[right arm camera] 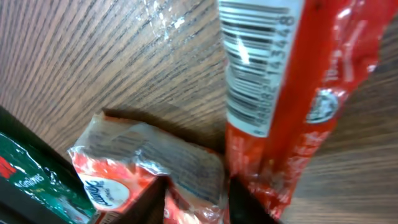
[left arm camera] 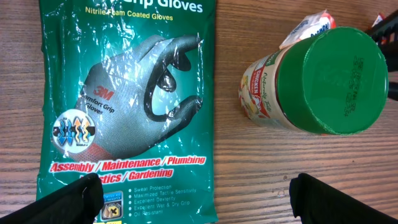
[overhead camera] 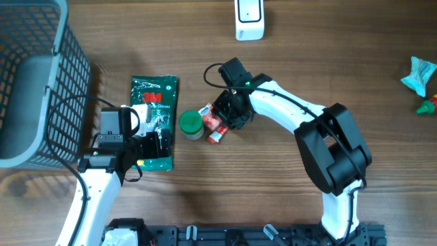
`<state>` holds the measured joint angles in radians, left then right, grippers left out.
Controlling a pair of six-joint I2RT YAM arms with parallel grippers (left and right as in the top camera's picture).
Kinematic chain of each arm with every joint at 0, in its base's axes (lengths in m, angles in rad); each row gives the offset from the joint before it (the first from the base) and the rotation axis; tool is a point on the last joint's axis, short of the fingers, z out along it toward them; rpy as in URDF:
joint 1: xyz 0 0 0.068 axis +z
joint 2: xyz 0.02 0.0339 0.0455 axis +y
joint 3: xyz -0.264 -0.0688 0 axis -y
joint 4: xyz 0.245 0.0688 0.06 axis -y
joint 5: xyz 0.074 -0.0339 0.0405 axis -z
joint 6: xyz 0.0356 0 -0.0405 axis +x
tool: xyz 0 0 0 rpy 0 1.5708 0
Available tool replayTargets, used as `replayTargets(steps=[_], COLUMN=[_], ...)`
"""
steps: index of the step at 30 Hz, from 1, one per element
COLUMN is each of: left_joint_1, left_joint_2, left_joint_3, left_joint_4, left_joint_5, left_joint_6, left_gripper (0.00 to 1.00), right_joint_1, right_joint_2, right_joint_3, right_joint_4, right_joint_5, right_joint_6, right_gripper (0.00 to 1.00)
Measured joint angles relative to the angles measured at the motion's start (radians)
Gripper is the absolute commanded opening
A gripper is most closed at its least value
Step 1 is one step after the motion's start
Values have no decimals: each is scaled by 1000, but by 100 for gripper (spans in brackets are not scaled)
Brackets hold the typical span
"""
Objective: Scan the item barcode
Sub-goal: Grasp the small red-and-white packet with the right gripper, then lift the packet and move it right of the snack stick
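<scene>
Your right tool (right arm camera: 198, 202) straddles a red packet (right arm camera: 180, 168), likely to lift it to the scanner (overhead camera: 249, 19); pinch unclear. Left tool (left arm camera: 199, 190) spread wide, idle.

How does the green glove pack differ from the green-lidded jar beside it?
The glove pack is a flat, soft bag; the jar is round and rigid. The glove pack covers far more table than the jar. The glove pack is mostly green; the jar only on its lid. Both rest on the wooden table, ungripped.
</scene>
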<state>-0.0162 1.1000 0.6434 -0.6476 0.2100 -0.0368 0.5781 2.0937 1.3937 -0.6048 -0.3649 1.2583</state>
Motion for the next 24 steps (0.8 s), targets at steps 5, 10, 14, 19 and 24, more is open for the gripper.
replayTargets(steps=[5, 10, 14, 19, 24], left_joint_1=[0, 0, 0, 0, 0], left_joint_2=[0, 0, 0, 0, 0], left_joint_3=[0, 0, 0, 0, 0], left_joint_4=[0, 0, 0, 0, 0], left_joint_5=[0, 0, 0, 0, 0], left_joint_6=[0, 0, 0, 0, 0], left_gripper=[100, 100, 100, 100, 100], right_joint_1=[0, -11, -61, -192, -264], right_joint_2=[3, 8, 11, -54, -104], right_joint_3=[3, 4, 3, 1, 1], right_joint_4=[8, 9, -30, -84, -203], right_joint_5=[-13, -45, -140, -334, -576], right_joint_6=[1, -53, -165, -330, -484], right_gripper=[4, 4, 4, 4, 4])
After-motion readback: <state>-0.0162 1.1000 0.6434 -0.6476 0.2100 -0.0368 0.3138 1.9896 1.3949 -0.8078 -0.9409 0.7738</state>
